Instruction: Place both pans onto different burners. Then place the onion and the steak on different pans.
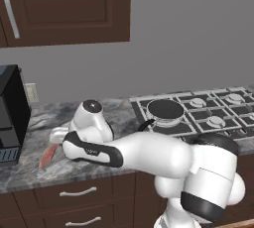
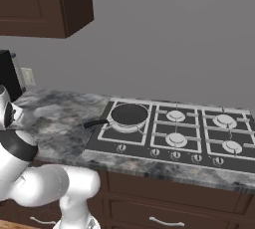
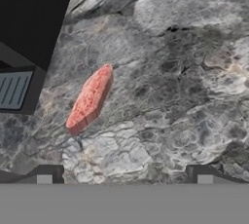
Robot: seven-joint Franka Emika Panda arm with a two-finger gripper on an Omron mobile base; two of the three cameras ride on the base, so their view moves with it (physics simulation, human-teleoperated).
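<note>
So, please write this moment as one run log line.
jaws: open | above: steak on counter | one pan on burner | steak: not yet grasped

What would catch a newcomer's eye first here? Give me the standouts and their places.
The red-pink steak lies bare on the marble counter beside a black appliance, with the open gripper above it. One black pan sits on the hob's left burner.
</note>
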